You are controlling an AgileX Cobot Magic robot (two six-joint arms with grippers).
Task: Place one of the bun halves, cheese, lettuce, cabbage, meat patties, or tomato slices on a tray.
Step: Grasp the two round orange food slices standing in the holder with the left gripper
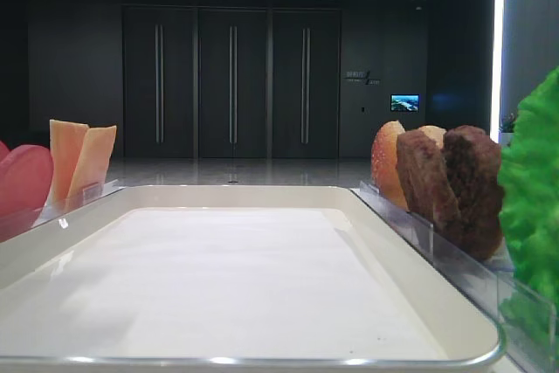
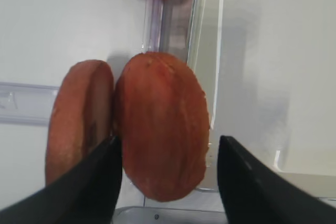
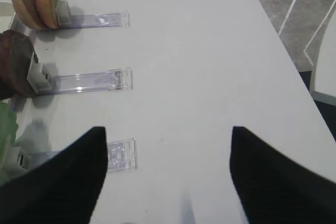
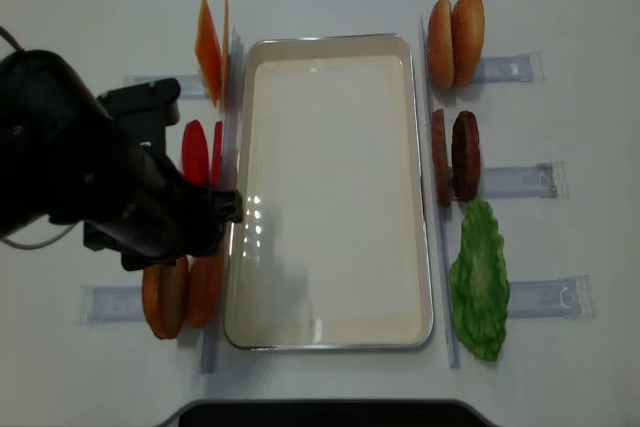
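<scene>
**Left gripper astride a bun half; tray bare**

In the left wrist view we see the left gripper [image 2: 165, 174] with jaws spread wide, straddling one bun half [image 2: 161, 124]; neither finger visibly presses it, so we log it as released, not grasping. A second bun half [image 2: 79, 119] leans just beside the left finger, outside the jaws. Both stand in a clear rack beside the tray [image 4: 330, 332] wall, at its near left corner.

From overhead, the left arm [image 4: 90, 182] covers part of the left racks. Beyond it we count two tomato slices [image 4: 196, 152], then two cheese slices [image 4: 209, 50] farthest back.

The right gripper [image 3: 168, 174] hangs with jaws apart over bare table [image 3: 210, 51], holding nothing.

Right of the tray, near to far: one lettuce leaf [image 4: 478, 282], two meat patties [image 4: 464, 154], two more bun halves [image 4: 455, 27]. Clear rack strips [image 4: 515, 180] jut outward from each.
</scene>
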